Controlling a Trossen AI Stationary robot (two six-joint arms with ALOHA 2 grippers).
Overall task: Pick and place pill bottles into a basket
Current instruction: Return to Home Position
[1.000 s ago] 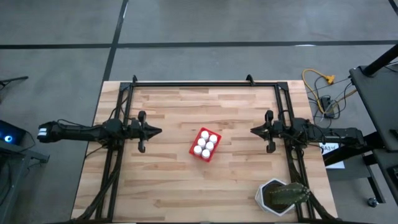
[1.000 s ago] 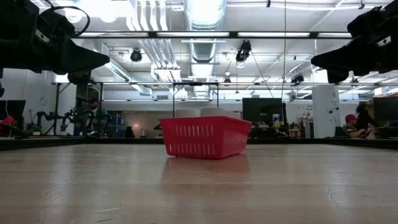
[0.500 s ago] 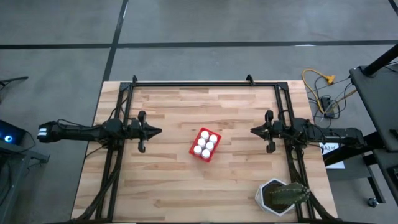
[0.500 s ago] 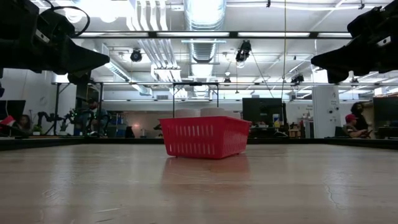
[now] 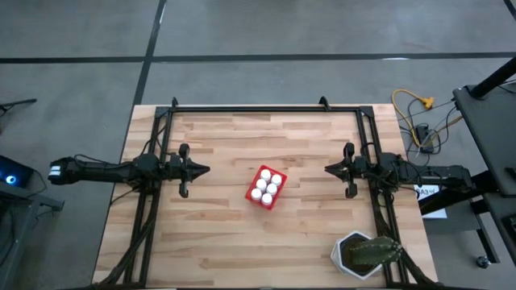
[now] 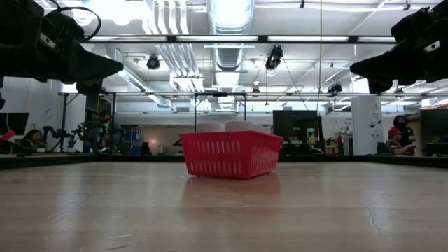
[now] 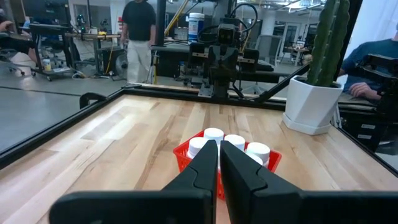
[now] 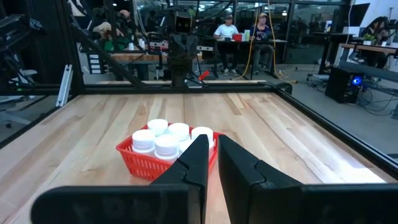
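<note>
The red basket [image 5: 266, 187] sits on its bottom at the middle of the wooden table, with several white-capped pill bottles [image 5: 265, 185] standing upright inside it. In the low view the basket [image 6: 231, 154] shows with white caps just above its rim. My left gripper [image 5: 206, 169] hovers shut to the basket's left, above the table, pointing level at it. My right gripper [image 5: 327, 169] hovers shut to the basket's right, also level. Both wrist views show the basket [image 7: 231, 155] [image 8: 163, 155] beyond the shut fingers.
A white pot with a green cactus [image 5: 367, 253] stands at the table's near right corner. A black frame rail [image 5: 258, 109] runs around the table's far edge and sides. People sit and stand in the room beyond the table.
</note>
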